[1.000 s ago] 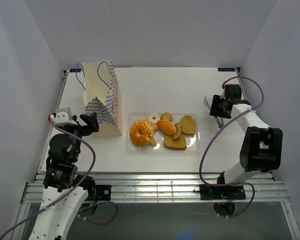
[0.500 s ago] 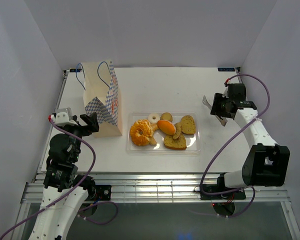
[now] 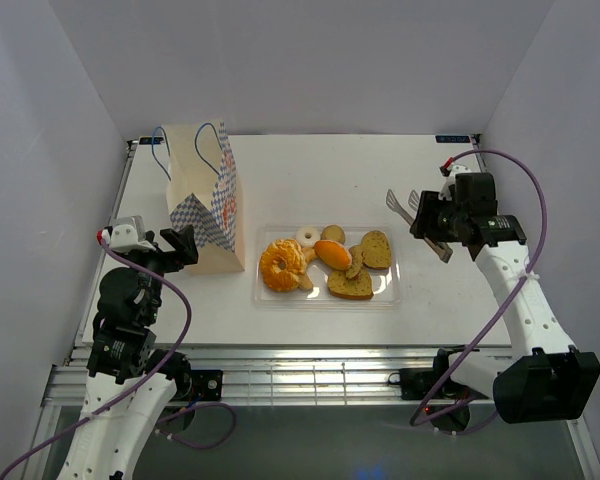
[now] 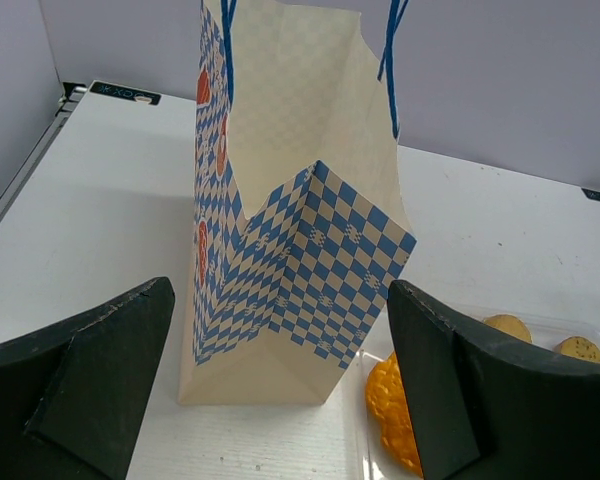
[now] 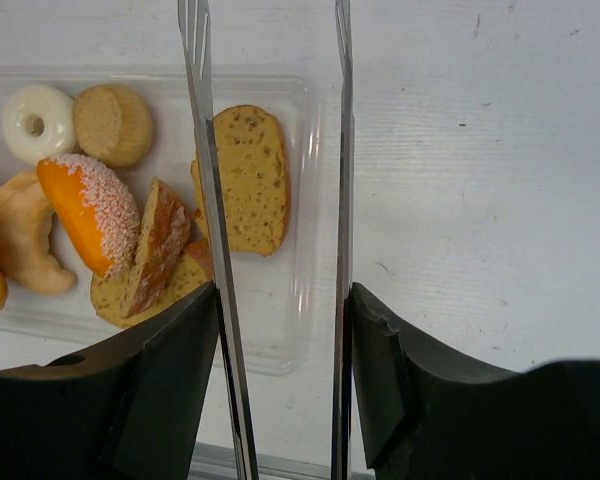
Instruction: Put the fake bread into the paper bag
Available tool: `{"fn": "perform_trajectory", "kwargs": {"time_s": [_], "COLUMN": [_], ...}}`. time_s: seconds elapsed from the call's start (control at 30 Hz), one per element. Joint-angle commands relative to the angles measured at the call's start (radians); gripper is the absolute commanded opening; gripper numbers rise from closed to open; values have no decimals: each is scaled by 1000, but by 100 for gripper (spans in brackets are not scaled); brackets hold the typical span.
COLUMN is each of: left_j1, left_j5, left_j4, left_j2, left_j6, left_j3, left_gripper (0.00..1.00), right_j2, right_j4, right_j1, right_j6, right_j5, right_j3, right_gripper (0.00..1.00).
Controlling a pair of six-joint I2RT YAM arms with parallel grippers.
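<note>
At the middle of the white worktop (image 3: pixel 310 180) sits a flat clear plastic tray (image 3: pixel 312 301), and all the fake bread lies in it. There is a golden twisted ring (image 3: pixel 282 265) at its 9 o'clock end, a small white iced ring (image 3: pixel 307 237) and a round brown bun (image 3: pixel 332 233) toward 12, and a glossy orange oval roll (image 3: pixel 332 254) in the centre. Brown toast slices are at 3 o'clock (image 3: pixel 376 249) and 5 o'clock (image 3: pixel 350 285).

The tall tan paper bag with blue-and-white chequered sides (image 3: pixel 205 200) stands upright, mouth open, just beside the tray at its 9 to 10 o'clock. No bread shows inside it.

The left end effector (image 3: pixel 176 250) hangs at the bag's 7 to 8 o'clock with its jaws wide apart, gripping nothing. The right end effector (image 3: pixel 442 215), at the tray's 2 o'clock, is clamped on a pair of thin metal tongs (image 3: pixel 418 222). Their two arms stand apart over the tray's 3 o'clock edge with nothing between them.

The pieces look light, rigid and smooth, so they will likely weigh little but may slide off narrow metal tips. The toast slice nearest the tongs seems the easiest start, pinched across its flat faces or short width. The glossy roll probably needs a squeeze across its middle, and the ring could be caught through its hole.
</note>
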Motion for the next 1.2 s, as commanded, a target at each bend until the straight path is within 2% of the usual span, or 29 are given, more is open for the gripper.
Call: {"fn": "perform_trajectory", "kwargs": {"time_s": [0.0, 0.6, 1.17], "left_j1": [-5, -5, -6], "left_j5": [-9, -19, -23], "left_j4": [6, 6, 5], "left_j2": [-11, -14, -18], "left_j6": [-2, -3, -2], "left_j3": [-9, -14, -15], "left_gripper": [98, 98, 98], "right_j2": [-50, -183, -185], "right_j4": [-53, -130, -130], "right_j1": [28, 191, 304], "right_j6": [4, 67, 137], "right_j5": [-47, -69, -24], "right_j3": [18, -111, -174], "right_gripper": [58, 54, 50]}}
